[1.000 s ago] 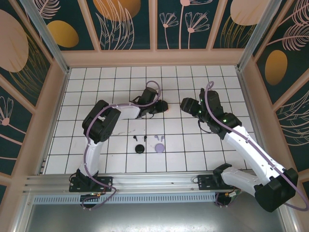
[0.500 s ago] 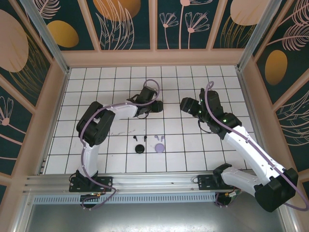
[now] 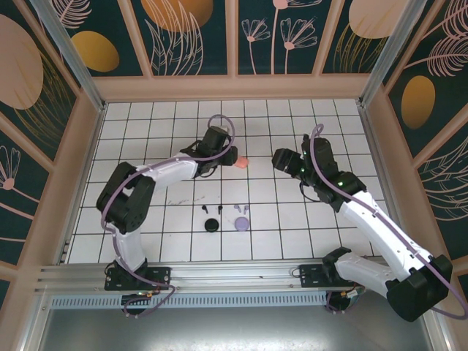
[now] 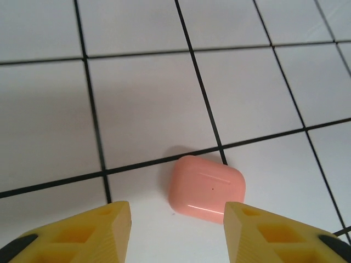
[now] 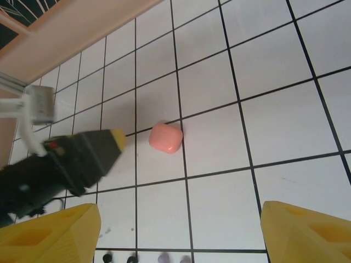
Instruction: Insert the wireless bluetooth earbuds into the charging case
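A closed salmon-pink charging case (image 4: 207, 186) lies on the white grid, just ahead of my open left gripper (image 4: 178, 233) and apart from both yellow fingers. From above, the case (image 3: 241, 161) sits between the left gripper (image 3: 227, 159) and the open right gripper (image 3: 278, 159). The right wrist view has the pink case (image 5: 165, 137) well ahead of the right gripper (image 5: 178, 235), with nothing between its fingers. Two black earbuds (image 3: 211, 210) and two lilac earbuds (image 3: 240, 209) lie nearer the bases. The salmon-pink earbuds are out of view.
A round black case (image 3: 212, 224) and a lilac case (image 3: 242, 223) rest just below the loose earbuds. The left arm (image 5: 60, 164) reaches in from the left of the right wrist view. Wooden walls (image 3: 234, 88) enclose the tiled floor.
My left gripper has drawn back to the left, uncovering the pink case, which now lies free on the tile. The right arm has hardly moved.
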Action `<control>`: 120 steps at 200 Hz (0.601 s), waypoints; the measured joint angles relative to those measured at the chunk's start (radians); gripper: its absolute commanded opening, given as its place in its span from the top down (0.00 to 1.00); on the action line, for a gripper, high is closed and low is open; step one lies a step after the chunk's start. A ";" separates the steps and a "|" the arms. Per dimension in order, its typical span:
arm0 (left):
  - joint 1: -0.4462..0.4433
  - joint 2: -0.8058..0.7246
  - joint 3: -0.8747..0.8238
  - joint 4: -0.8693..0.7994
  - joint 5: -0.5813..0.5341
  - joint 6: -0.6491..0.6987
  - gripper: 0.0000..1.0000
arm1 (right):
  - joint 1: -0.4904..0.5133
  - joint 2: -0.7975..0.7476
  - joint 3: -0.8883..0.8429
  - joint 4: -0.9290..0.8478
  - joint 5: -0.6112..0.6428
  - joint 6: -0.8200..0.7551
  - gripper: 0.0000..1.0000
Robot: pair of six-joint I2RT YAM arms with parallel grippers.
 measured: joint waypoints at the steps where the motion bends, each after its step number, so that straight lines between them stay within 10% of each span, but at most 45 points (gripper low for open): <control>1: 0.000 -0.004 -0.001 0.000 -0.002 0.001 0.52 | 0.002 0.000 -0.001 0.000 0.000 0.001 0.23; 48: 0.003 -0.269 -0.077 0.037 -0.105 0.055 0.42 | 0.172 0.029 -0.047 -0.018 0.032 0.044 0.24; 88: 0.013 -0.464 -0.198 0.126 -0.181 0.071 0.02 | 0.363 0.110 -0.077 -0.048 0.084 0.141 0.24; 120: 0.017 -0.559 -0.269 0.163 -0.222 0.071 0.01 | 0.481 0.158 -0.092 -0.068 0.120 0.237 0.24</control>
